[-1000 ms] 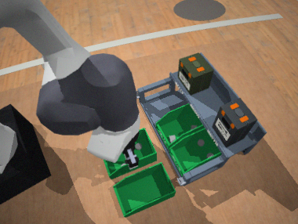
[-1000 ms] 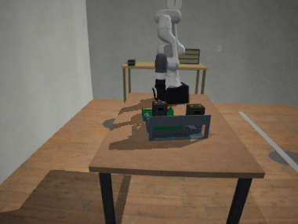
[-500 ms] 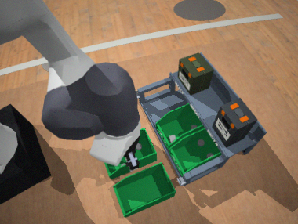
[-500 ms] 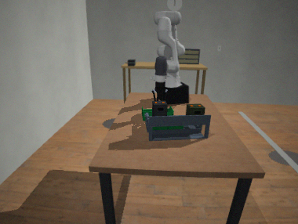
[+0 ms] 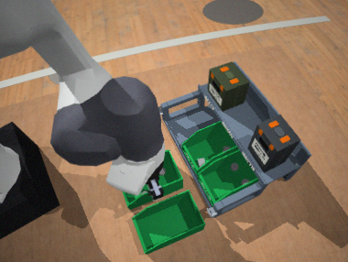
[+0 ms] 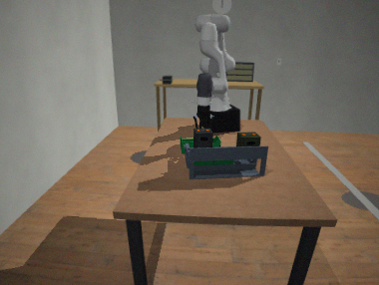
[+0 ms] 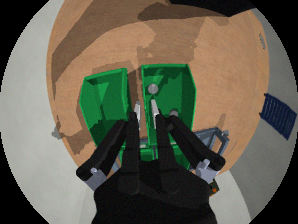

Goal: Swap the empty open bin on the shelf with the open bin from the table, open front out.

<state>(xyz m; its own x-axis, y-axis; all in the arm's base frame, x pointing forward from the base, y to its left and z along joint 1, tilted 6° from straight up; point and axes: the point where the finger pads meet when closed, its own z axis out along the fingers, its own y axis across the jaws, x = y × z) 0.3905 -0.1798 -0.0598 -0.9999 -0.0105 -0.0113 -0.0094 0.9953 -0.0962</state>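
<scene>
Two green open bins stand side by side on the table top. The one with grey parts point(image 5: 157, 176) lies under my gripper point(image 5: 156, 189); in the wrist view it is the right bin point(image 7: 168, 96). The empty bin point(image 5: 168, 221) lies nearer the front; in the wrist view it is the left bin point(image 7: 103, 99). My gripper point(image 7: 146, 106) points down over the parts bin's side wall next to the empty bin. Its fingers stand a narrow gap apart, one on each side of that wall's line, and hold nothing. The shelf's left place point(image 5: 190, 120) has no bin in it.
The grey shelf point(image 5: 229, 151) holds two more green bins with parts point(image 5: 210, 144) point(image 5: 227, 176), open fronts out. Two dark boxes with orange tabs point(image 5: 228, 85) point(image 5: 273, 143) sit on its rear board. The black robot base point(image 5: 18, 179) is at the left.
</scene>
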